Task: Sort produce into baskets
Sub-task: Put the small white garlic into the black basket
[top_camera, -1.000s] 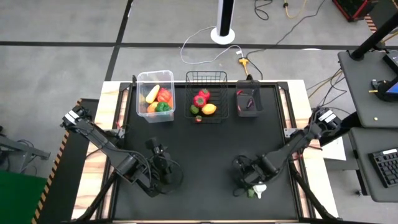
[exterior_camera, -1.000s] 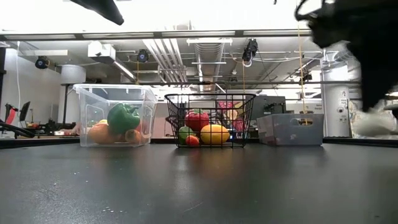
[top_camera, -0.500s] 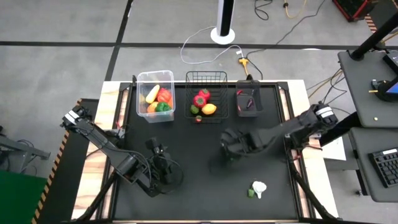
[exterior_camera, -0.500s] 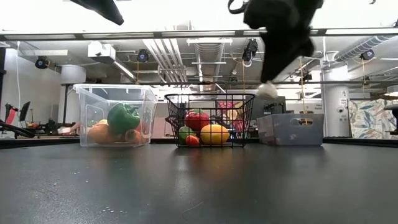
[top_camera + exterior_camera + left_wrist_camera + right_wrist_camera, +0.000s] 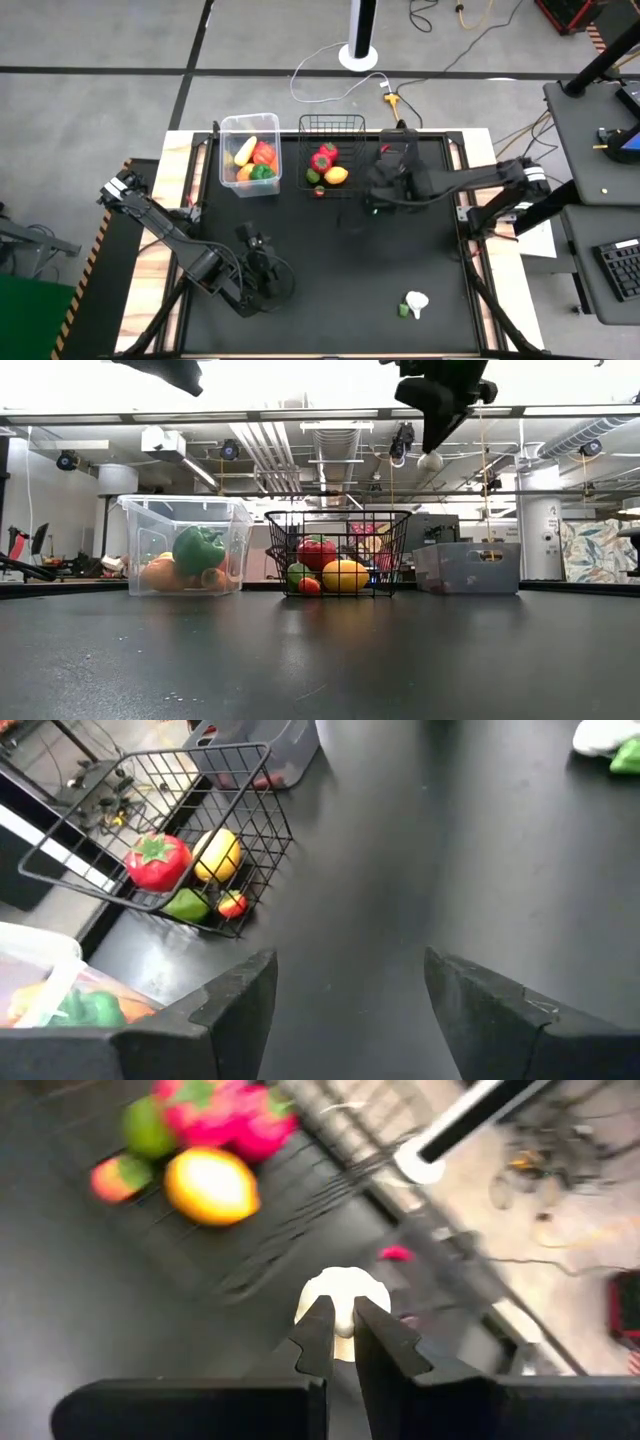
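Note:
My right gripper [image 5: 378, 186] is up over the table's far middle, just in front of the black wire basket [image 5: 332, 150] and the dark bin [image 5: 400, 166]. It is shut on a small white round piece of produce [image 5: 345, 1295], which also shows in the low view [image 5: 430, 461]. My left gripper [image 5: 345, 990] is open and empty over the near left [image 5: 262, 268]. The clear tub [image 5: 250, 155] holds yellow, red, orange and green pieces. The wire basket holds red, yellow and green pieces. A white and green piece [image 5: 413, 303] lies on the mat at the near right. My right gripper pinches the white piece between its two fingertips [image 5: 318, 1330]; only its rounded far side [image 5: 348, 1285] shows past them. The fingers point down and toward the far edge. The piece hangs below the fingertips [image 5: 430, 461], lifted high clear of the table.
The three containers stand in a row along the far edge. The black mat [image 5: 320, 250] is bare across its middle. Wooden table edges show at left and right. A white stand foot and cables lie on the floor beyond the table.
My right gripper has gone up from the near right, beside the white and green piece, and toward the table's far edge and the baskets, carrying the small white piece lifted clear. The white and green piece has stayed on the mat.

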